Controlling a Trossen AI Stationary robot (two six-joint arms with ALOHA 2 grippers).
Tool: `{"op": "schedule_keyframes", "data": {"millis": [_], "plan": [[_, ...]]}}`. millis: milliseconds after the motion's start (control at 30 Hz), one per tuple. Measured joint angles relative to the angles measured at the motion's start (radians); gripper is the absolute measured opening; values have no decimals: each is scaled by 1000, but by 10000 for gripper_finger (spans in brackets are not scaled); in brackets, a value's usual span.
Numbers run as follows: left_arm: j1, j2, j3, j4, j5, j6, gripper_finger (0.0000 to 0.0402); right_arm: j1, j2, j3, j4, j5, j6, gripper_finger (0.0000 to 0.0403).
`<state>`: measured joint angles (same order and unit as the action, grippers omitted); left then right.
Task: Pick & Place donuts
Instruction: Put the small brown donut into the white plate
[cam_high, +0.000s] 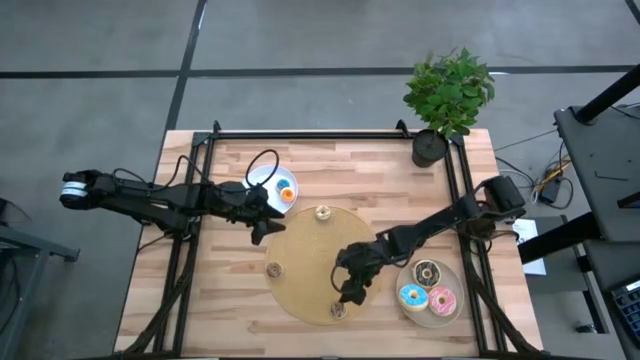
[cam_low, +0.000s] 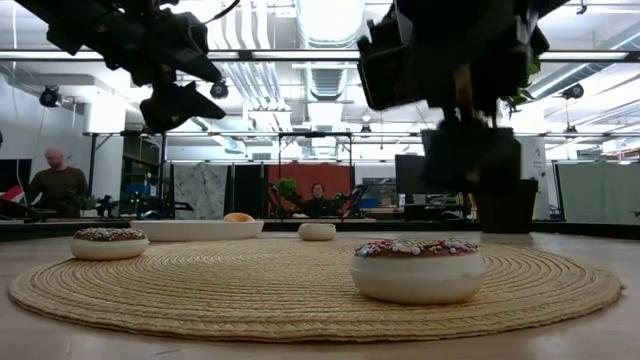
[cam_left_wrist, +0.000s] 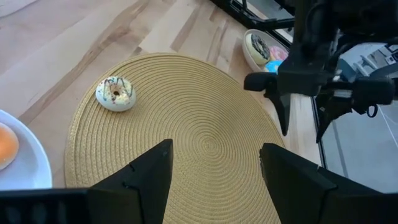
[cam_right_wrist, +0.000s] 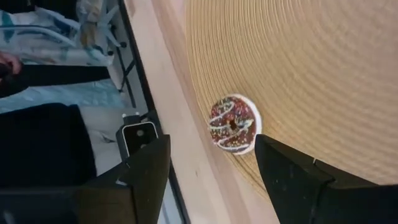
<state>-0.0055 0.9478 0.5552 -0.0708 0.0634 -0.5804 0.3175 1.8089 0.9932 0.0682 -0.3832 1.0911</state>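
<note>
A round woven mat (cam_high: 310, 250) holds three small donuts: one near its far edge (cam_high: 322, 212), one at its left (cam_high: 273, 269), and a sprinkled chocolate one at its near edge (cam_high: 338, 310) (cam_right_wrist: 234, 124). My right gripper (cam_high: 350, 288) (cam_right_wrist: 211, 165) hangs open just above that near donut, touching nothing. My left gripper (cam_high: 262, 230) (cam_left_wrist: 214, 168) is open over the mat's far-left edge, with a pale drizzled donut (cam_left_wrist: 115, 93) ahead of it. Orange and blue donuts lie on a white plate (cam_high: 262, 178). Three larger iced donuts, chocolate (cam_high: 427, 272), blue (cam_high: 412, 296) and pink (cam_high: 442, 299), lie on a beige plate (cam_high: 455, 312).
A potted plant (cam_high: 445, 100) stands at the table's far right corner. Black frame rails (cam_high: 330, 133) run along the far edge and both sides. Bare wood lies near the left edge (cam_high: 210, 310). People sit in the room beyond the table (cam_low: 55, 180).
</note>
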Motion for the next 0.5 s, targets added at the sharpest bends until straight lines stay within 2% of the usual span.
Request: {"op": "schedule_keyframes", "data": {"millis": [200, 500], "plan": [[0, 0, 0, 1, 27, 0, 213, 34, 49, 8, 0, 0, 40, 226], [0, 0, 0, 1, 30, 0, 213, 54, 160, 92, -9, 21, 85, 226]]}}
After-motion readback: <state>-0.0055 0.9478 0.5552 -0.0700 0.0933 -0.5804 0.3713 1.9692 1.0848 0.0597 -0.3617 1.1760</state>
